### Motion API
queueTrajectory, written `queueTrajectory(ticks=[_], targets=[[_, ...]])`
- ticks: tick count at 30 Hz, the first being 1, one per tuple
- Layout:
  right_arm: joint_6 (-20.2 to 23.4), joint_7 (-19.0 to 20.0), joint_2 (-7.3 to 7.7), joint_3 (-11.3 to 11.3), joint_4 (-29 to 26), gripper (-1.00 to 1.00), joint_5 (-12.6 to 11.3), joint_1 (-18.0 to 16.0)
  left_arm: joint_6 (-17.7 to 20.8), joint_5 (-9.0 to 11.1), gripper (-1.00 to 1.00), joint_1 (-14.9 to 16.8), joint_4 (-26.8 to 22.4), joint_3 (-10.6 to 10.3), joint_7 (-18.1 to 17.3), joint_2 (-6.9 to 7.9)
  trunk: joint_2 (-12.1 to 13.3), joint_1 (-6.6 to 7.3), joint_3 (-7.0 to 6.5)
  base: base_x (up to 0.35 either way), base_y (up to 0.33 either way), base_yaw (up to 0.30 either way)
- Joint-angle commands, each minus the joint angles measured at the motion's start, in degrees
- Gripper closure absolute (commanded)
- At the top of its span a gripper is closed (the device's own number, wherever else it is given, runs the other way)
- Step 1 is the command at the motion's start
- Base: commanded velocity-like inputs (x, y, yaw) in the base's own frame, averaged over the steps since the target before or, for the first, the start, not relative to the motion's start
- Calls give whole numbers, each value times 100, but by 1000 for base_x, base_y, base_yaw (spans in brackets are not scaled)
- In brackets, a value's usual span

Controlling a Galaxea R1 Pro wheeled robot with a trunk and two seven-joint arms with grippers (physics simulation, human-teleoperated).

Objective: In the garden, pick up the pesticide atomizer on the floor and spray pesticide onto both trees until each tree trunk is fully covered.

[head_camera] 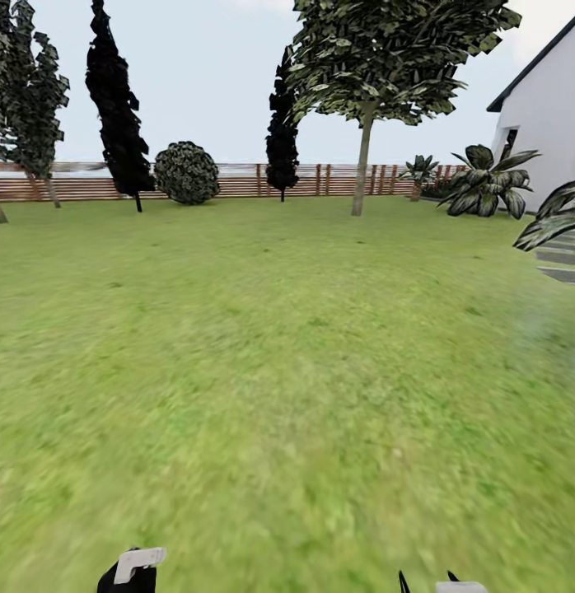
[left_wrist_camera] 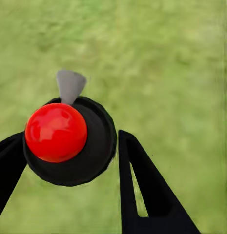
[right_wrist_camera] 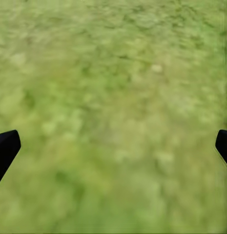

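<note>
From the head view, a big green lawn (head_camera: 287,371) runs to a brown fence (head_camera: 238,179), and several trees stand far off.

In the left wrist view, the left gripper (left_wrist_camera: 69,161) has its jaws clamped on the atomizer (left_wrist_camera: 69,141) with its red top.

In the right wrist view, the right gripper (right_wrist_camera: 113,151) has its jaws wide apart over grass.

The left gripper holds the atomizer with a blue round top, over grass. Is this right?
One detail is wrong: the round top of the atomizer is red, not blue. The left wrist view shows it, held between the left gripper fingers over the grass.
</note>
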State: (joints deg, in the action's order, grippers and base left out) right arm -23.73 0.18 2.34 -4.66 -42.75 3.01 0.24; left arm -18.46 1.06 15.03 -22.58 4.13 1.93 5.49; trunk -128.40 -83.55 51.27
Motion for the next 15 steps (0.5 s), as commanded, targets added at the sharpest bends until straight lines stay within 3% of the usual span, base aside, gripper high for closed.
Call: queueTrajectory(ticks=[1, 9, 15], targets=[[0, 0, 1, 0, 1, -100, 1, 1, 0, 0, 100, 0, -1, 0, 0, -2, 0, 0, 0, 339, 0, -299], [0, 0, -1, 0, 3, -100, 4, 2, 0, 0, 100, 0, -1, 0, 0, -1, 0, 0, 0, 339, 0, -259], [0, 0, -5, 6, 3, -100, 2, 2, 0, 0, 100, 0, -1, 0, 0, -2, 0, 0, 0, 339, -1, -47]])
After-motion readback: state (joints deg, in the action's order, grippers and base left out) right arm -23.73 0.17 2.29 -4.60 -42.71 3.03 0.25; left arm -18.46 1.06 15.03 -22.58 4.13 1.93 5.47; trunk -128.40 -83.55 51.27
